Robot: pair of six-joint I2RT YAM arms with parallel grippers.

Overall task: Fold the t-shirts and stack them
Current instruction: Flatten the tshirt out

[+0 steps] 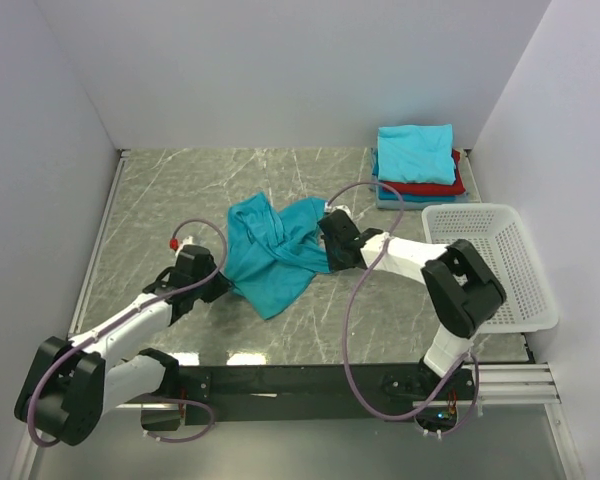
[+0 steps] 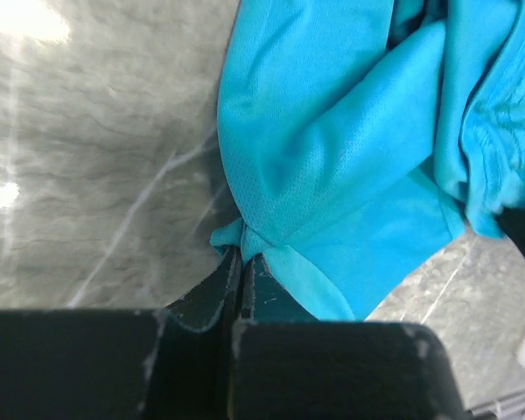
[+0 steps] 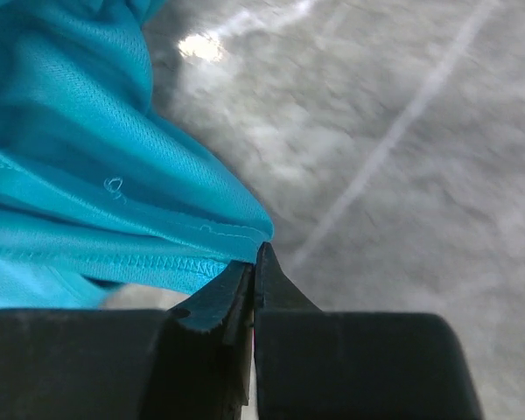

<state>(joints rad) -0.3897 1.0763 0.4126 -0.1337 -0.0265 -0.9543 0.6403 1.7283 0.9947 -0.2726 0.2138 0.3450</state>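
A crumpled teal t-shirt (image 1: 273,250) lies in the middle of the table between my two grippers. My left gripper (image 1: 218,286) is shut on its left edge; in the left wrist view the cloth (image 2: 332,157) bunches at the closed fingertips (image 2: 242,254). My right gripper (image 1: 328,237) is shut on the shirt's right edge; in the right wrist view a hemmed fold (image 3: 96,219) is pinched at the fingertips (image 3: 255,262). A stack of folded t-shirts (image 1: 417,165), teal on top, red and blue below, sits at the back right.
A white lattice basket (image 1: 492,265) stands at the right edge, next to the right arm. Grey walls close the table at the back and both sides. The table is grey marble (image 1: 180,190).
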